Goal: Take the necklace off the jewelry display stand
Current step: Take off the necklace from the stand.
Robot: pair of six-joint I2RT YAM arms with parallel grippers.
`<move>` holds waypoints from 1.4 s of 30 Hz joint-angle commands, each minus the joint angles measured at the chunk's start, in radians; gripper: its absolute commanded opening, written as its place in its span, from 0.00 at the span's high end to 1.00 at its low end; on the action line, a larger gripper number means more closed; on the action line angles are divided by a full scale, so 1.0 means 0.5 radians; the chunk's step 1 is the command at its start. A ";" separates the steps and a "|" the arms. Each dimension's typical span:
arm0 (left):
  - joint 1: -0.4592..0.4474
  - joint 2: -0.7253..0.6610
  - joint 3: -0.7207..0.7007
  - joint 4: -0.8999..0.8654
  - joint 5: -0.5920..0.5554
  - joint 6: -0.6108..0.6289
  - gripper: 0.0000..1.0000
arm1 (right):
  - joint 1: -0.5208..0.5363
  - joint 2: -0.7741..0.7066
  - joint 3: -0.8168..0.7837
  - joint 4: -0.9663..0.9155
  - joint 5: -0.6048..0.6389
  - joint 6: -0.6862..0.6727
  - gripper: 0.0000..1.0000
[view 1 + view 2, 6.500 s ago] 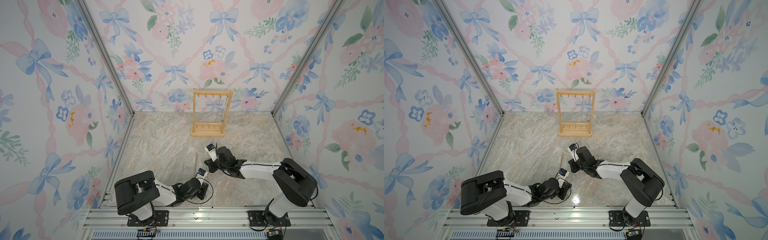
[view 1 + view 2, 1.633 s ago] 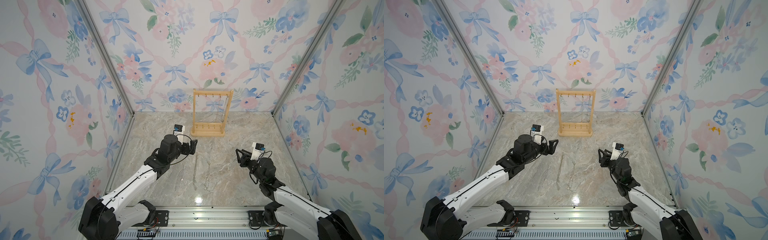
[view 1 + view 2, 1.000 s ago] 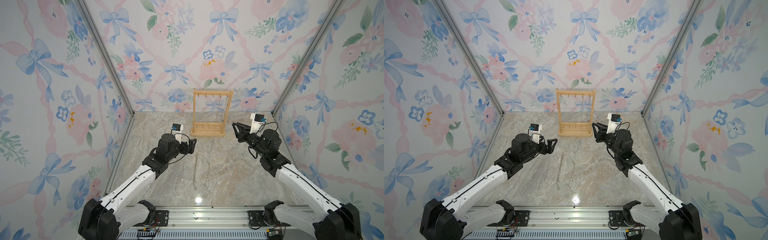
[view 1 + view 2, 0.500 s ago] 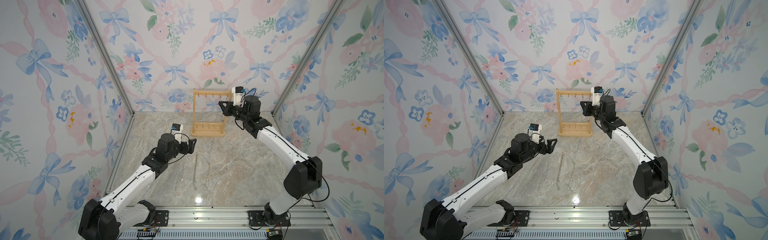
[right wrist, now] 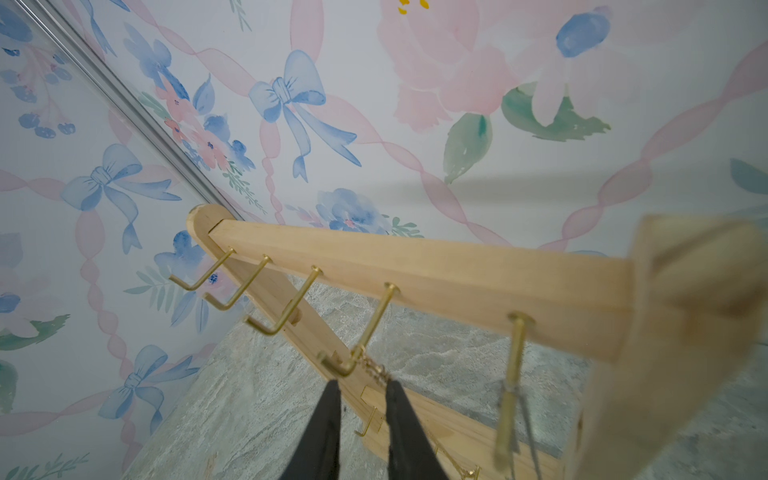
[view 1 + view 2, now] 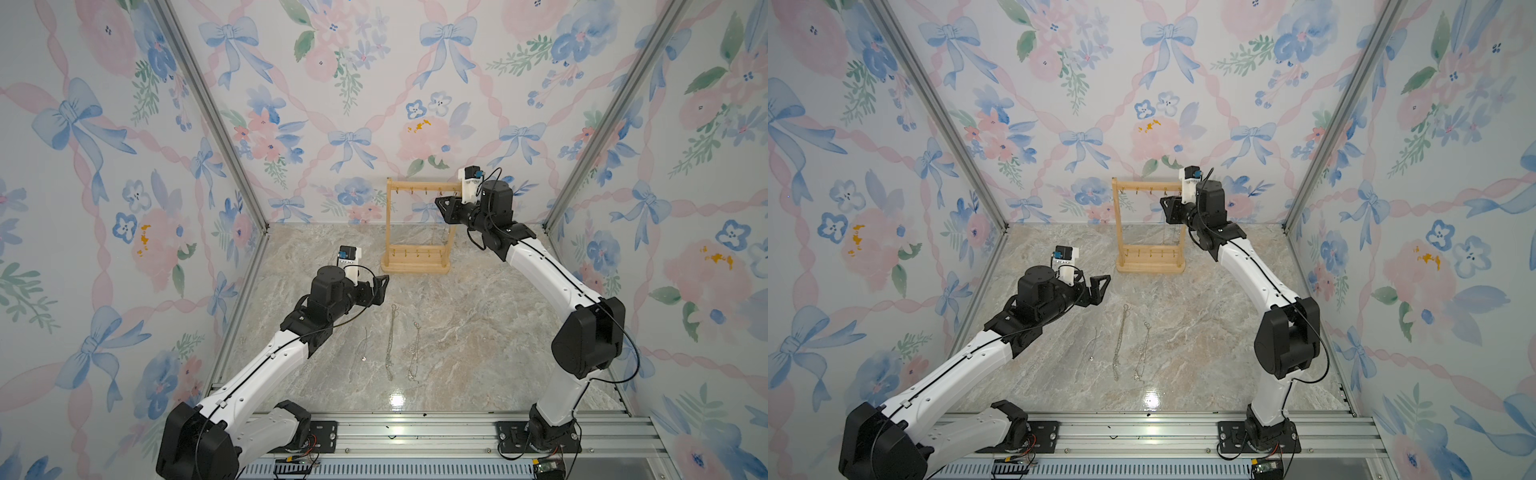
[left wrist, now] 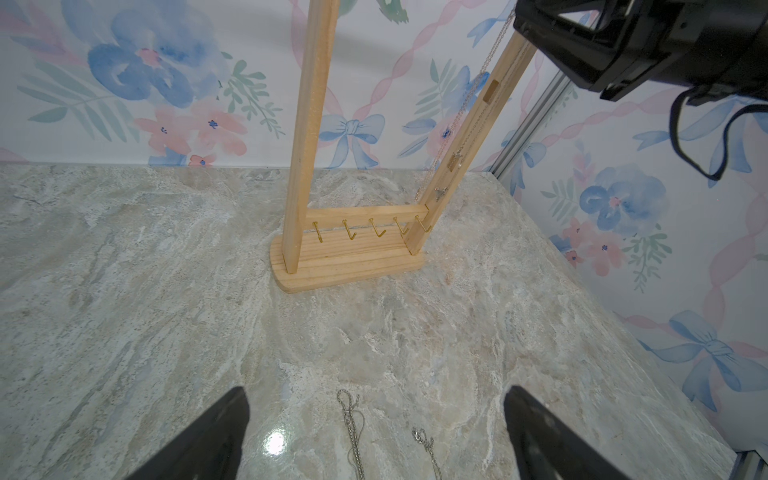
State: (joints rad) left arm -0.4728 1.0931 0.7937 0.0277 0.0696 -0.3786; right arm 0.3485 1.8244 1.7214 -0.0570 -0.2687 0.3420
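left arm (image 6: 266, 365): white link shells, black joint housings, small dark screw dots
right arm (image 6: 548, 270): same white links, bulky black elbow
cables (image 6: 636, 353): thin black, looping outside joints
wrist cameras (image 6: 348, 259): white mounts, blue-topped module
left gripper (image 7: 376, 390): black tapered fingers
right gripper (image 5: 363, 384): black slim fingers
bases (image 6: 540, 432): black mounts, silver bolts

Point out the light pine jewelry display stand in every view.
Top view: light pine jewelry display stand, centre rear.
Top view: likewise centre rear.
Left wrist: straight ahead, base and both uprights showing.
Right wrist: close up, mainly its hooked top bar.
Shared landmark: bow-patterned wallpaper behind it.
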 commanded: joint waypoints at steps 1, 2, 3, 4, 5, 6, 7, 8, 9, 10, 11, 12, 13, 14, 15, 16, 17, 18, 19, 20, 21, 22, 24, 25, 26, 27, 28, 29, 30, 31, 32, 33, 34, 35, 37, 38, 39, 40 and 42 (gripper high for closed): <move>0.015 -0.035 -0.015 -0.003 0.028 -0.010 0.02 | -0.010 0.040 0.047 -0.050 0.044 -0.061 0.76; 0.015 -0.035 -0.016 -0.005 0.024 -0.010 0.02 | -0.010 0.050 0.058 -0.061 0.043 -0.067 0.76; 0.016 -0.033 -0.017 -0.003 0.023 -0.010 0.02 | -0.010 0.059 0.071 -0.074 0.043 -0.076 0.76; 0.019 -0.032 -0.016 -0.003 0.021 -0.007 0.02 | -0.010 0.069 0.079 -0.082 0.044 -0.083 0.76; 0.019 -0.032 -0.015 -0.003 0.021 -0.007 0.02 | -0.011 0.078 0.084 -0.082 0.045 -0.086 0.76; 0.019 -0.028 -0.017 -0.003 0.023 -0.007 0.02 | -0.013 0.084 0.092 -0.082 0.046 -0.086 0.76; 0.019 -0.024 -0.016 -0.003 0.019 -0.007 0.02 | -0.014 0.092 0.100 -0.085 0.044 -0.086 0.76; 0.019 -0.022 -0.017 -0.003 0.017 -0.007 0.02 | -0.013 0.096 0.101 -0.085 0.041 -0.089 0.76; 0.019 -0.021 -0.017 -0.003 0.017 -0.007 0.02 | -0.013 0.099 0.107 -0.082 0.046 -0.090 0.76; 0.018 -0.019 -0.017 -0.005 0.020 -0.007 0.02 | -0.014 0.103 0.109 -0.079 0.045 -0.091 0.77; 0.019 -0.016 -0.017 -0.004 0.020 -0.007 0.02 | -0.013 0.106 0.115 -0.079 0.045 -0.093 0.78; 0.020 -0.016 -0.017 -0.003 0.023 -0.007 0.02 | -0.013 0.112 0.124 -0.086 0.047 -0.095 0.79; 0.022 -0.015 -0.014 -0.003 0.026 -0.007 0.02 | -0.013 0.114 0.131 -0.093 0.046 -0.101 0.79; 0.022 -0.011 -0.013 -0.005 0.029 -0.007 0.02 | -0.013 0.113 0.132 -0.095 0.046 -0.101 0.80; 0.025 -0.008 -0.013 -0.004 0.032 -0.007 0.02 | -0.013 0.112 0.131 -0.095 0.045 -0.104 0.81; 0.026 -0.004 -0.012 -0.004 0.039 -0.007 0.02 | -0.013 0.109 0.131 -0.093 0.045 -0.104 0.81; 0.029 0.000 -0.011 -0.003 0.044 -0.009 0.02 | -0.013 0.107 0.129 -0.094 0.043 -0.105 0.82; 0.031 0.001 -0.010 -0.006 0.049 -0.010 0.02 | -0.013 0.106 0.131 -0.097 0.043 -0.108 0.83; 0.034 0.005 -0.010 -0.005 0.058 -0.013 0.02 | -0.013 0.106 0.129 -0.101 0.042 -0.112 0.84; 0.034 0.004 -0.008 -0.004 0.060 -0.013 0.02 | -0.014 0.103 0.131 -0.103 0.043 -0.114 0.85; 0.032 0.009 -0.008 -0.003 0.060 -0.013 0.02 | -0.013 0.104 0.131 -0.105 0.043 -0.118 0.85; 0.033 0.010 -0.009 -0.004 0.060 -0.013 0.02 | -0.013 0.103 0.131 -0.104 0.044 -0.116 0.86; 0.034 0.008 -0.008 -0.004 0.063 -0.015 0.02 | -0.014 0.102 0.131 -0.101 0.046 -0.117 0.88; 0.034 0.010 -0.010 -0.003 0.063 -0.016 0.02 | -0.013 0.103 0.134 -0.099 0.046 -0.116 0.88; 0.033 0.010 -0.009 -0.003 0.065 -0.015 0.02 | -0.013 0.102 0.134 -0.098 0.045 -0.118 0.89; 0.033 0.010 -0.009 -0.003 0.066 -0.015 0.02 | -0.013 0.103 0.137 -0.096 0.047 -0.121 0.90; 0.033 0.010 -0.010 -0.004 0.067 -0.016 0.02 | -0.013 0.103 0.140 -0.095 0.046 -0.124 0.91; 0.034 0.010 -0.010 -0.004 0.067 -0.016 0.02 | -0.013 0.103 0.142 -0.098 0.049 -0.128 0.91; 0.034 0.008 -0.008 -0.003 0.069 -0.016 0.02 | -0.014 0.103 0.149 -0.101 0.053 -0.131 0.93; 0.033 0.010 -0.010 -0.003 0.069 -0.016 0.02 | -0.014 0.106 0.155 -0.106 0.055 -0.136 0.94; 0.033 0.013 -0.010 -0.003 0.069 -0.016 0.02 | -0.013 0.109 0.164 -0.116 0.055 -0.139 0.95; 0.034 0.017 -0.007 -0.002 0.072 -0.014 0.02 | -0.014 0.108 0.171 -0.121 0.055 -0.145 0.96; 0.032 0.017 -0.007 -0.003 0.072 -0.016 0.02 | -0.013 0.112 0.177 -0.124 0.055 -0.147 0.97; 0.035 0.022 -0.007 -0.002 0.075 -0.016 0.02 | -0.013 0.113 0.182 -0.130 0.056 -0.153 0.97; 0.034 0.026 -0.007 -0.003 0.077 -0.016 0.02 | -0.015 0.110 0.189 -0.135 0.058 -0.164 0.98; 0.033 0.028 -0.007 -0.005 0.077 -0.016 0.02 | -0.014 0.106 0.190 -0.137 0.057 -0.165 0.98; 0.033 0.030 -0.007 -0.003 0.077 -0.016 0.02 | -0.010 0.101 0.187 -0.139 0.057 -0.166 0.99; 0.034 0.032 -0.007 -0.005 0.079 -0.016 0.02 | -0.012 0.096 0.184 -0.143 0.057 -0.171 1.00; 0.034 0.035 -0.007 -0.004 0.083 -0.016 0.02 | -0.009 0.087 0.181 -0.149 0.058 -0.183 1.00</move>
State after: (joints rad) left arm -0.4618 1.1007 0.7937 0.0277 0.0944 -0.3786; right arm 0.3485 1.8694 1.7908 -0.1089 -0.2535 0.2733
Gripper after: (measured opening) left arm 0.979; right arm 0.047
